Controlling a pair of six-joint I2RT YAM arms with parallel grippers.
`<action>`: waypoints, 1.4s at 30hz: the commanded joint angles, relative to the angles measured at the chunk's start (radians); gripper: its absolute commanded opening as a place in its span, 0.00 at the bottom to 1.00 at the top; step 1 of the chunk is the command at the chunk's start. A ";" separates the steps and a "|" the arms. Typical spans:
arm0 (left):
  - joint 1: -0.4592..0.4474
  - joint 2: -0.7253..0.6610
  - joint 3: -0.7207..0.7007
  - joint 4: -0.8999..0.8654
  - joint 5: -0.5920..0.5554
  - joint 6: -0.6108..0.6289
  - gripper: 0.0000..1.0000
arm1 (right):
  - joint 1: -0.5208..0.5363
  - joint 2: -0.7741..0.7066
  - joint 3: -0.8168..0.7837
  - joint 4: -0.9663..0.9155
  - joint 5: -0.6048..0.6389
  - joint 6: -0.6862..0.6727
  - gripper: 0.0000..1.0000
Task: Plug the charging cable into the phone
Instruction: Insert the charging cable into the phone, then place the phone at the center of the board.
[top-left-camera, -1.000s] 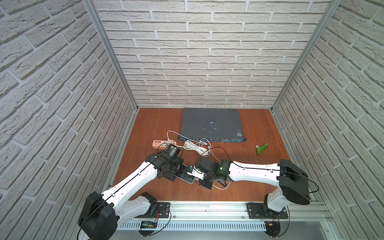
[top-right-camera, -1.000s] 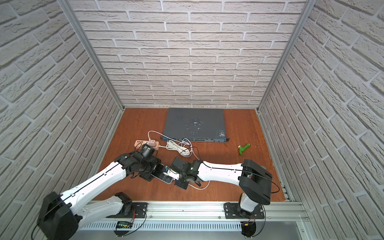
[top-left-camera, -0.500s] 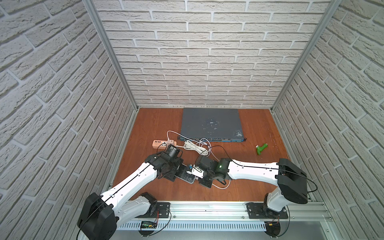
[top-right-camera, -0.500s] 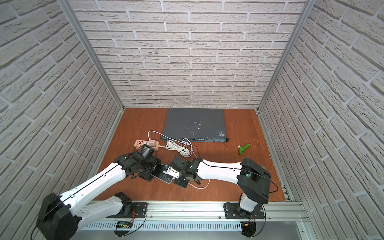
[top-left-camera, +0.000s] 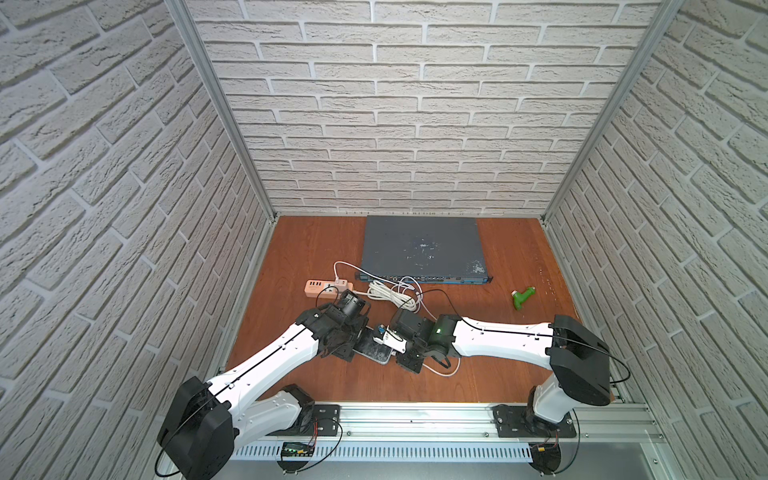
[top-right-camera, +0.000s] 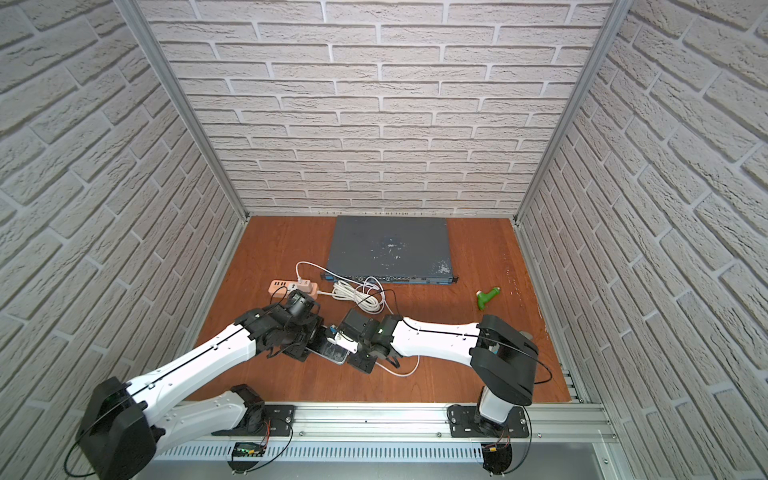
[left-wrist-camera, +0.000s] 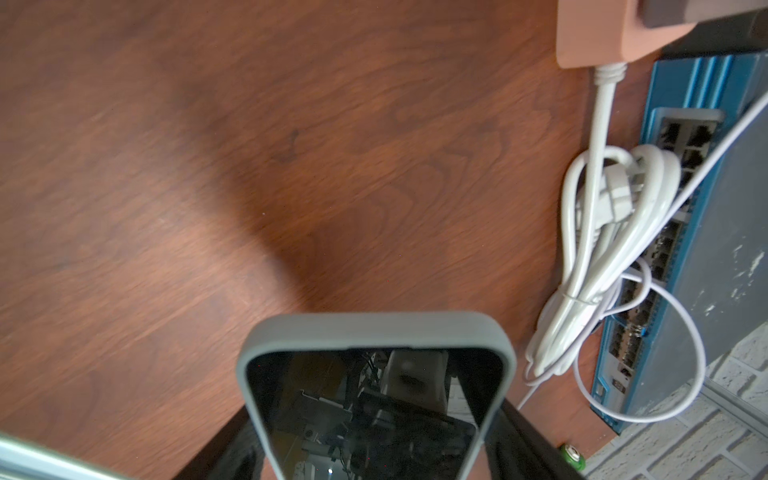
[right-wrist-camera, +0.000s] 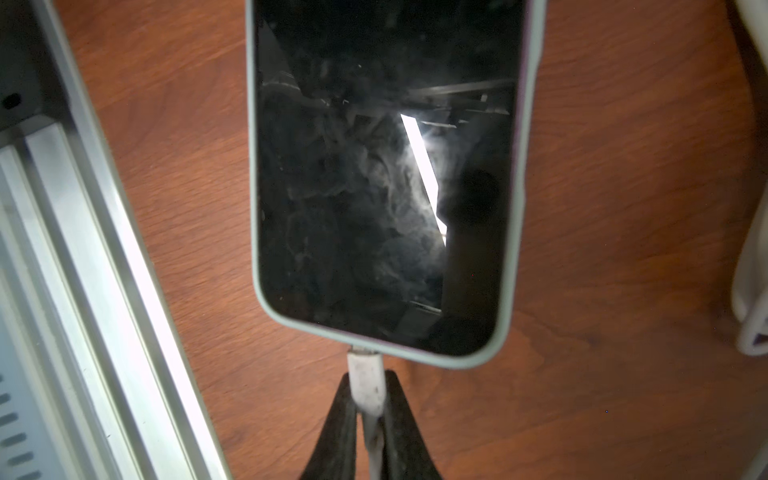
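Partly cropped phone (right-wrist-camera: 382, 187), charging cable (right-wrist-camera: 365, 386) seating unclear

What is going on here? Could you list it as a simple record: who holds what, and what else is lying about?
table: brown wood
phone: screen up, dark
left gripper: jaws against the phone's long sides, apparently gripping it
right gripper: shut on the charging cable at its white plug
connection: plug tip at the phone's bottom edge; fully seated or not, cannot tell
elsewhere: grey-blue box, pink power strip, coiled white cord, green object
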 joint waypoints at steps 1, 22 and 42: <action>-0.022 -0.006 -0.004 0.112 0.024 -0.056 0.00 | -0.003 -0.017 -0.001 0.199 0.058 0.059 0.03; -0.004 -0.012 -0.002 0.108 0.011 -0.032 0.00 | -0.049 -0.112 -0.053 0.246 0.064 0.026 0.51; -0.003 0.517 0.261 0.172 0.068 0.004 0.00 | -0.433 -0.583 -0.185 0.052 0.231 0.334 0.81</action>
